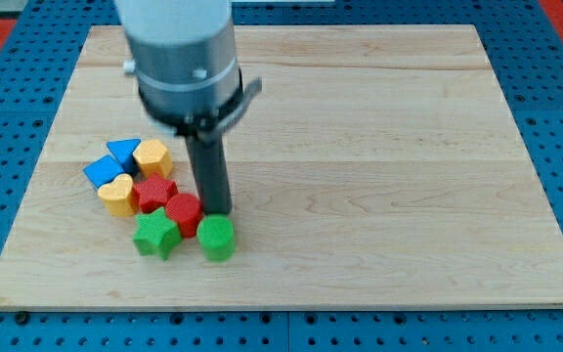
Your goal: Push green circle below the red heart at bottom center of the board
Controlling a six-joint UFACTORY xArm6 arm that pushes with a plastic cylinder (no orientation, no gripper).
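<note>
The green circle sits on the wooden board near the bottom, left of centre. The red heart lies just up and left of it, touching or nearly touching it. My tip stands right above the green circle at its top edge, just to the right of the red heart. The rod rises from there to the grey arm body.
A green star lies left of the green circle. A red star-like block, a yellow heart, a yellow block, a blue triangle and a blue block cluster up and left.
</note>
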